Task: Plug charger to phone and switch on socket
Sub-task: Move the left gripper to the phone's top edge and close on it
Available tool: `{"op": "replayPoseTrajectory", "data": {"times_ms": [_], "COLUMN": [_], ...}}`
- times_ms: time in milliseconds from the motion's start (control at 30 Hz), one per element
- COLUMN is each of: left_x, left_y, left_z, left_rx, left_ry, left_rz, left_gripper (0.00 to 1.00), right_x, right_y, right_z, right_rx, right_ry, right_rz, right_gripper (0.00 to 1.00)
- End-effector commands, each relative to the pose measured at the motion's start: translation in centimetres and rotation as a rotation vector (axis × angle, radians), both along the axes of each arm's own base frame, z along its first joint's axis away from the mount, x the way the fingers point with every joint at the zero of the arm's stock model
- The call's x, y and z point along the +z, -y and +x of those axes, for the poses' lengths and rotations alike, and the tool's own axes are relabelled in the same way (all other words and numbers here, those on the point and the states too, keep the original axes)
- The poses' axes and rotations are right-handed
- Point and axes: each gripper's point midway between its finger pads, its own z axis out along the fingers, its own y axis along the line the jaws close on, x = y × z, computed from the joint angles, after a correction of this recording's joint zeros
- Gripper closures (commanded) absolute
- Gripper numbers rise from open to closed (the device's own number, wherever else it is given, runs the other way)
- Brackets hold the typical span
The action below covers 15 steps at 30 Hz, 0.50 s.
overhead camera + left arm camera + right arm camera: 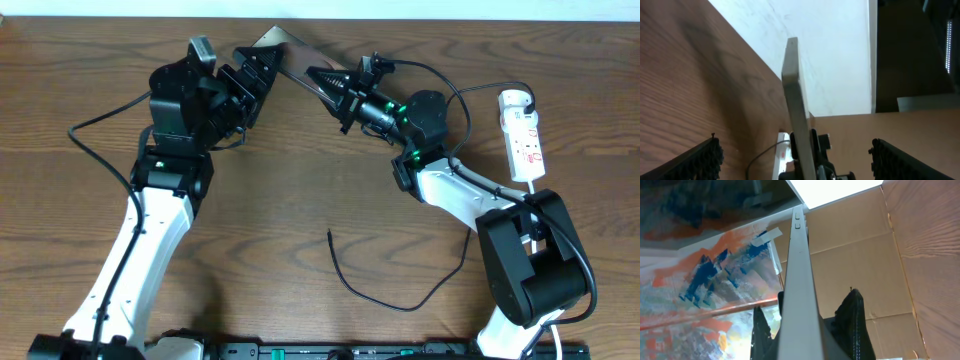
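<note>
One phone (pixel 293 52), held up off the tabletop (pixel 300 180) at the far middle and tilted. The right claw (pixel 316 78) is clamped on its edge, a finger (pixel 852 325) on each side. The left claw (pixel 258 72) is spread wide around it, and its fingers (pixel 702 160) aren't touching it. One charger (pixel 385 295) lies loose near the front, with its plug end free. One socket (pixel 522 135) sits far right. It has red markings, but they're too small to read.
</note>
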Motion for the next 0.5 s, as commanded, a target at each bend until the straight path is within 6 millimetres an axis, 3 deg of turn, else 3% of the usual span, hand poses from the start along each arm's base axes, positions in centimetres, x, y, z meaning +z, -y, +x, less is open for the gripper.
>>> {"op": "replayPoseTrajectory", "data": {"times_ms": [0,300,467], "left_x": [0.7,2.6,2.2], "left_y": [-0.1,-0.9,-0.9], "left_z": [0.0,0.9,1.1], "left_rx": [-0.003,0.052,0.058], "left_ry": [0.019,0.088,0.066], "left_rz": [-0.017,-0.058,-0.072], "left_gripper": [0.09,0.15,0.20], "right_x": [1.7,1.7,1.6], "right_y": [-0.7,-2.9,-3.5], "right_z": [-0.6,-2.7,-3.3], "right_rx": [0.017,0.090,0.111], "right_ry": [0.040,0.057,0.065], "right_rz": [0.027,0.019,0.014], "right_gripper": [0.98,0.98,0.98]}}
